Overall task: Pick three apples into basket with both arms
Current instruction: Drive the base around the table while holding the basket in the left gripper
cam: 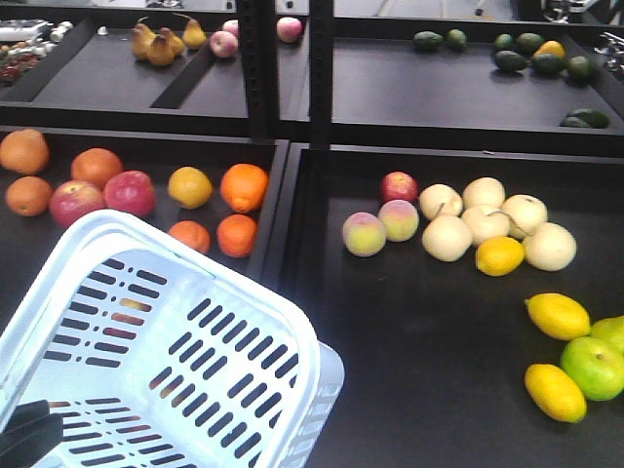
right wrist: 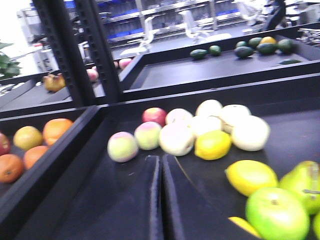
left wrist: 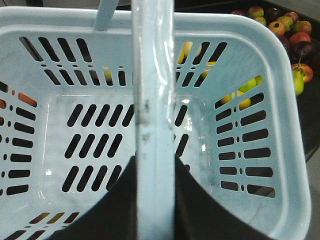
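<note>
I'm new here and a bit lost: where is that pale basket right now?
In the front view it is at lower left: the basket is tilted over the left bin, just nearer the camera than the oranges.

the basket (cam: pixel 214 273) runs off the front view at 7 o'clock, where the left gripper (cam: pixel 29 434) is only a dark sliver. fruit (left wrist: pixel 245 92) behind its slots shows only in scraps. the right wrist view is sharp.

basket (cam: pixel 214 273): pale blue, empty, tilted | dark red apples (left wrist: pixel 302 50): outside, just beside
</note>
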Controlling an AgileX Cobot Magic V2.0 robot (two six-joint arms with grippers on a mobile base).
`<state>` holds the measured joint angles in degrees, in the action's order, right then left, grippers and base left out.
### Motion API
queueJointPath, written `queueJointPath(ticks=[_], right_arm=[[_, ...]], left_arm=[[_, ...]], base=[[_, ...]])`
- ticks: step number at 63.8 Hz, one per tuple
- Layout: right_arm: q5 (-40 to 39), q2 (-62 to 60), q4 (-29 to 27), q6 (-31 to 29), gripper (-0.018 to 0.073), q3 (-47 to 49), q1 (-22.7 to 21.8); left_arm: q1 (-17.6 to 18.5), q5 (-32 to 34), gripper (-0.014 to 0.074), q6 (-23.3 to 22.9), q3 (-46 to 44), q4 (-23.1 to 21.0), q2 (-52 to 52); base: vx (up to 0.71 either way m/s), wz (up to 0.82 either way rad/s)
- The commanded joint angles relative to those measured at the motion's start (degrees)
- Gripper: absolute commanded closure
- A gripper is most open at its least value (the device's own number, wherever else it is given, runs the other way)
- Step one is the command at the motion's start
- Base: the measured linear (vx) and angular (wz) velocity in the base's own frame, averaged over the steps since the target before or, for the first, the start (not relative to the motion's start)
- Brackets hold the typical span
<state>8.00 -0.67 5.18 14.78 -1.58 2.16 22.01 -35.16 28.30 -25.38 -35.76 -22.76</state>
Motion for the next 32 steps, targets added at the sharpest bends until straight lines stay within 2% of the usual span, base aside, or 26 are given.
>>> queueJointPath(ticks=[1,32], right_arm=[[-4.5,-0.7,0.6,-0.2,0.0568,-0.7,-0.3],[-4.5,-0.7,0.6,-0.2,0.0568,-0.7,-0.3]], left_arm=[[0.1,5.7,0.0604,-0.2,-1.9,-2.4,-0.2],[0.1,5.7,0.0604,-0.2,-1.9,-2.4,-0.2]], base=[[-0.08,0.28],[-0.10,0.41]])
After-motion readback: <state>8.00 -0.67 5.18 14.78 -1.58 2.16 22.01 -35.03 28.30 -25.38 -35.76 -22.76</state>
